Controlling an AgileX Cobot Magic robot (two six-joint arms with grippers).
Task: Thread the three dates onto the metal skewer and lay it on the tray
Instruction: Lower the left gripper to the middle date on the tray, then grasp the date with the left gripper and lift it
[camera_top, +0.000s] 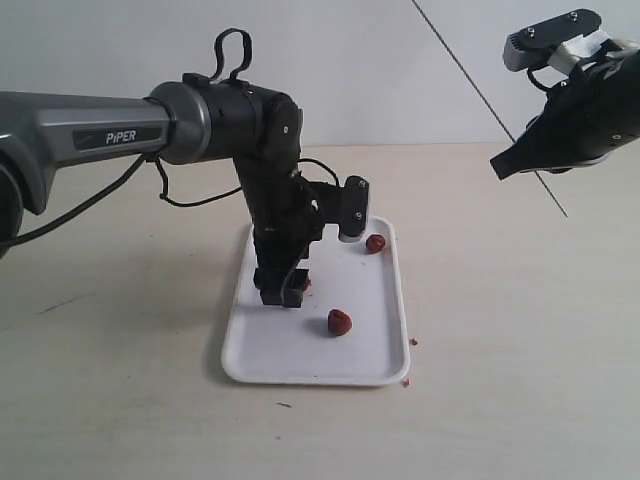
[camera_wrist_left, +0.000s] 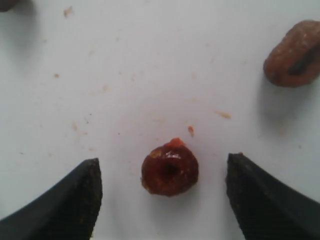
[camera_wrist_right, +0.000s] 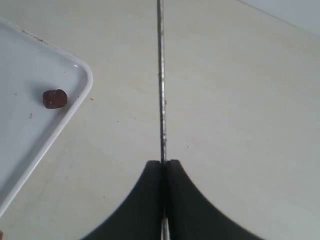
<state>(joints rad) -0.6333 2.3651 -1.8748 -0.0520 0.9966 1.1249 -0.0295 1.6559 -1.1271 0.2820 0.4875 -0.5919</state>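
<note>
The left gripper (camera_top: 283, 290) is hanging low over the white tray (camera_top: 300, 365). Its two black fingers (camera_wrist_left: 65, 205) are standing spread, and one date (camera_wrist_left: 170, 172) is lying on the tray floor between them, touching neither and showing a small dark hole in its upper face. From the exterior view this date is hiding almost wholly behind the gripper, with only a red sliver peeking out. A second date (camera_top: 339, 321) is resting near the tray's near edge. A third date (camera_top: 375, 242) is sitting toward the far right corner, just beside a black part of the arm. In the left wrist view one of these two is being cut off at the picture's corner, too little to tell which. The right gripper (camera_top: 510, 165) is hovering high over the pale table (camera_top: 500, 350), well off to the right of the tray, its fingers pressed together and pinching the metal skewer (camera_wrist_right: 161, 85). The thin rod is running out past the top edge in both views, so that end is staying unseen. A few reddish crumbs (camera_top: 405, 381) are lying on the table by the tray's near right corner.
</note>
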